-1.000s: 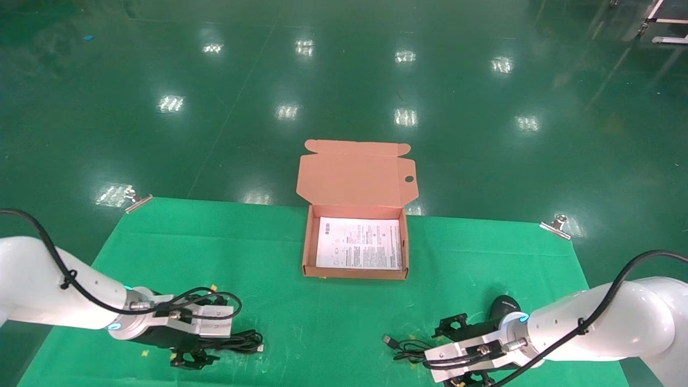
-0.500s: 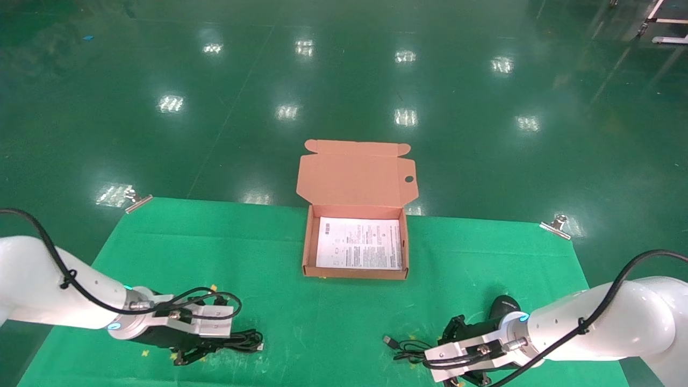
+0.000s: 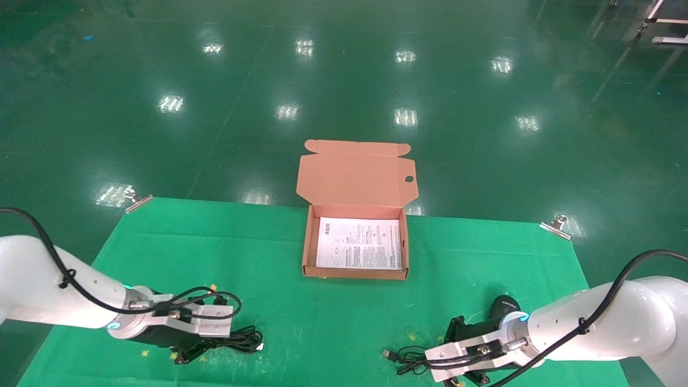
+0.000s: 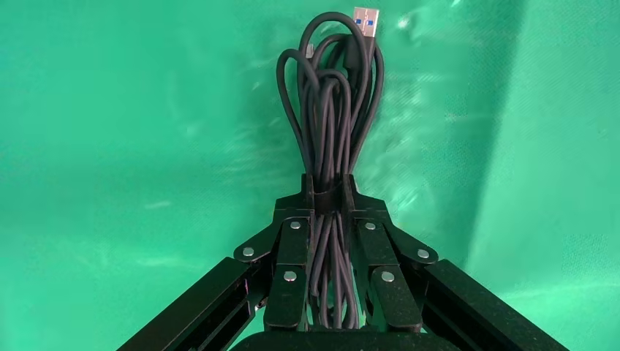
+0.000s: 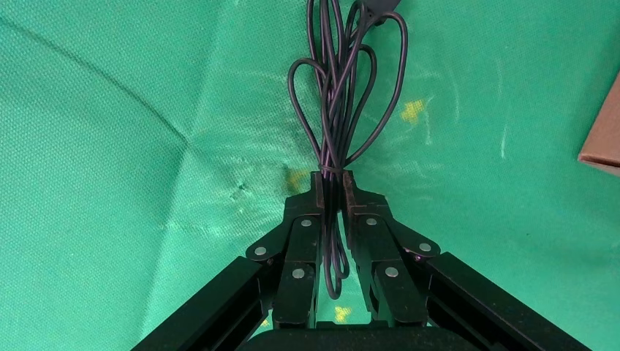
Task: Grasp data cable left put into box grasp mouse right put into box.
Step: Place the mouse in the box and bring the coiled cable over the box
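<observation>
The data cable (image 3: 244, 339), a thick black bundle, lies on the green cloth at the near left; its silver plug (image 4: 365, 18) points away from the wrist. My left gripper (image 3: 217, 338) is shut on the data cable (image 4: 329, 110), its jaws squeezing the loops. The black mouse (image 3: 504, 306) rests at the near right, partly hidden behind my right wrist. My right gripper (image 3: 449, 356) is shut on the mouse's thin cord (image 5: 336, 95), which trails to a USB plug (image 3: 386, 353). The orange-brown box (image 3: 307, 242) stands open at the table's far middle, with the white sheet (image 3: 359, 243) inside.
The box lid (image 3: 355, 174) with its round hole leans back over the far edge. Metal clips (image 3: 138, 200) (image 3: 556, 224) hold the green cloth at the far corners. A box corner (image 5: 603, 139) shows in the right wrist view. Shiny green floor lies beyond.
Both grippers have closed, the left on the data cable, the right on the mouse cord. The cord's USB plug has slid a little toward the near edge.
</observation>
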Motion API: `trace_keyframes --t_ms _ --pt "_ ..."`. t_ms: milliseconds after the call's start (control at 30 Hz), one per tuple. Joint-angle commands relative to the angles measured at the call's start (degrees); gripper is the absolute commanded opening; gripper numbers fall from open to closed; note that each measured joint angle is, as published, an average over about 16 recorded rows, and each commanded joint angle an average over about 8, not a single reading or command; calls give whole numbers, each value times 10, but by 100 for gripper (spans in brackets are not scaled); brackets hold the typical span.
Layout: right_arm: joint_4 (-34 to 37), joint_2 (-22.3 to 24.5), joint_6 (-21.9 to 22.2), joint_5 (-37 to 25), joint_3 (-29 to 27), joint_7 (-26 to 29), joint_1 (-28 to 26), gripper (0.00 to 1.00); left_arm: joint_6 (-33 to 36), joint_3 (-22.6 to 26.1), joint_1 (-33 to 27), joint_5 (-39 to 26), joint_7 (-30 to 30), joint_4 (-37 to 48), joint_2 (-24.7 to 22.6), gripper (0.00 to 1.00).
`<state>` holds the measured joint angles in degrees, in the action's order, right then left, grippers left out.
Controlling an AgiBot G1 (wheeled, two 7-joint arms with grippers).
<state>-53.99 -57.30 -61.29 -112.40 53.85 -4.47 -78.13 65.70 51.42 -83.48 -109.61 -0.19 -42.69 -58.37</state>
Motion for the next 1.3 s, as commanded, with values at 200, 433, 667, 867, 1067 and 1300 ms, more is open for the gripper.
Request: trace_keyframes --t_ms 200,433,667,867,1067,1300 --pt "-38 46 8 14 -35 62 -27 0 7 -17 -19 12 -9 -66 43 0" --pt "-105 99 53 19 -91 137 -72 0 -21 -43 -42 15 -33 -137 71 0" --pt "-112 72 94 30 -123 156 -128 0 -67 -63 -71 7 -58 -173 57 0" --pt "-64 12 122 51 -133 121 -173 0 -113 -69 -98 -27 -73 -183 25 0" --pt "1 -50 144 77 -138 63 -210 0 -154 -65 -118 -73 -79 -189 -9 0" --pt "73 -104 148 111 -145 -8 -250 0 -179 -70 -133 -93 -91 -193 -24 0"
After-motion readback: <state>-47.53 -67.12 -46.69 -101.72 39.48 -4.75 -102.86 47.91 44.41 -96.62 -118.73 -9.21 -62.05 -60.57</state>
